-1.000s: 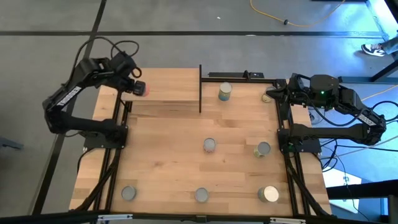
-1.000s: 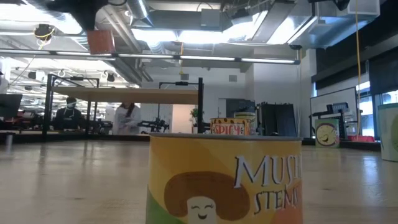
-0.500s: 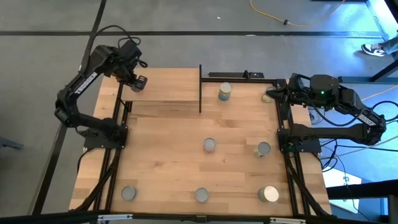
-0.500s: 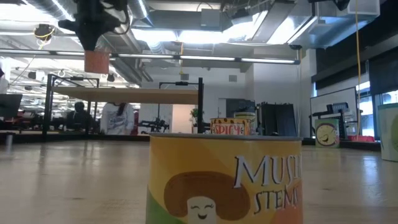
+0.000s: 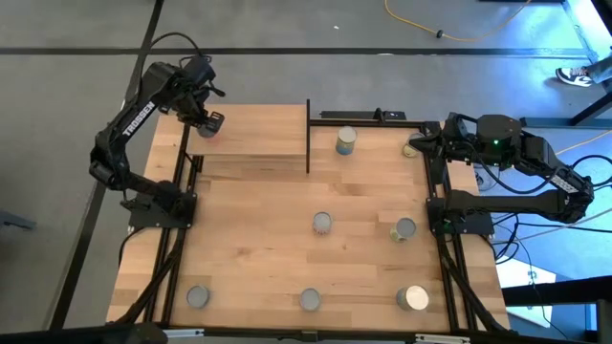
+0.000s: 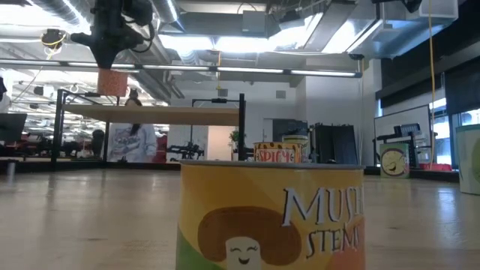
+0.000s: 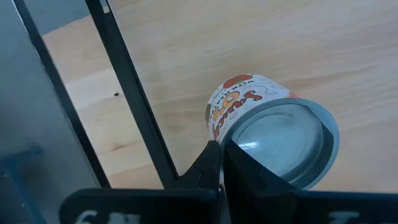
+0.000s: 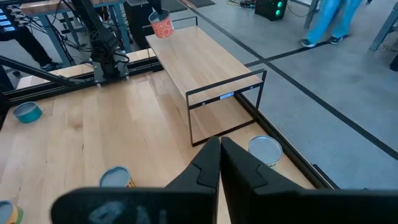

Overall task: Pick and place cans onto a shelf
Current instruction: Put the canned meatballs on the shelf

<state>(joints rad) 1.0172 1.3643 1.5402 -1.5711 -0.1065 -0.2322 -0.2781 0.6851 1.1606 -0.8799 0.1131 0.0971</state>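
Note:
My left gripper point(image 5: 207, 118) is shut on a can with a red-orange label point(image 5: 211, 125) over the left end of the shelf point(image 5: 253, 139), a light-wood board with black uprights. In the low view the can point(image 6: 112, 82) hangs upright just above the shelf top point(image 6: 172, 114). Several other cans stand on their bases on the table, among them one at the far middle point(image 5: 346, 140), one at the centre point(image 5: 322, 224) and one right of it point(image 5: 404, 229). My right gripper point(image 8: 221, 146) is shut and empty at the table's far right edge, beside a can point(image 8: 265, 151). My left gripper holds the can at the edge of its silvery top point(image 7: 221, 138), the two fingers point(image 7: 208, 163) almost together there. The fingers come from above, pointing down. The can hangs upright below them, clear of the shelf board.
Three cans stand along the near edge point(image 5: 198, 297) point(image 5: 310, 299) point(image 5: 413, 298); the middle one fills the low view's foreground point(image 6: 270, 214). The shelf's black upright point(image 5: 308, 134) rises at its right end. People stand in the room beyond point(image 6: 135, 139).
My left gripper has moved toward the table's far left corner and down toward the shelf with the can. The can, first tipped with its red side showing from above, now hangs upright lower over the shelf's left end.

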